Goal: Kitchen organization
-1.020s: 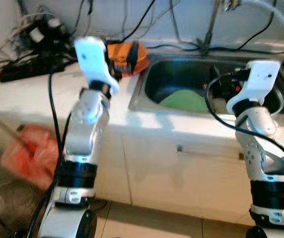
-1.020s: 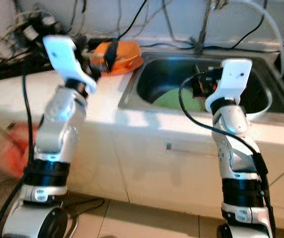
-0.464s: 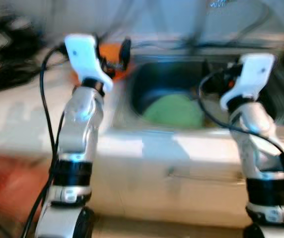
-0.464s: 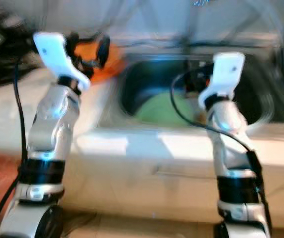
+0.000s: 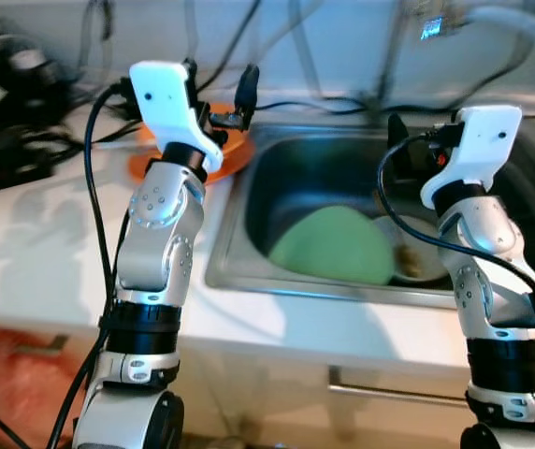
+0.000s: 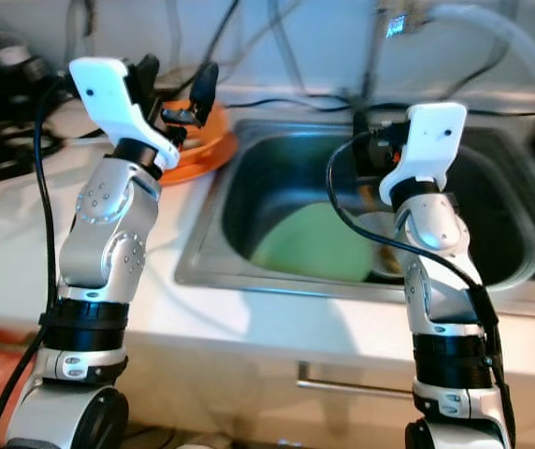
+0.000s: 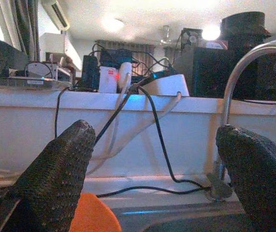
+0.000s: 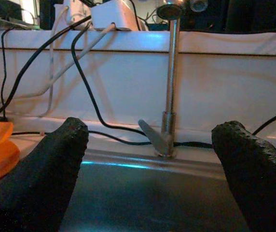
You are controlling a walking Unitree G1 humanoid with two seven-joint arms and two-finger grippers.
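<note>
The camera has closed in on the sink (image 5: 249, 215) since a second ago, now looking down into it; it holds one green plate (image 5: 335, 245) and one white dish (image 5: 415, 262) beside; two stacked orange dishes lie on the worktop (image 5: 34, 234) left of the sink; left pincer (image 5: 219, 89) above them, fingers apart; right pincer (image 8: 147, 169) over the sink, fingers apart.

Both silver arms raised, elbows bent, forearms upright, white wrist housings tilted forward. Left gripper (image 5: 219, 91) held high at robot's left, two black fingers (image 7: 56, 181) spread wide apart, nothing between them. Right gripper (image 5: 400, 140) at similar height on robot's right, fingers (image 8: 46, 179) likewise spread wide, holding nothing. Black cable loops along each forearm to wrist.
</note>
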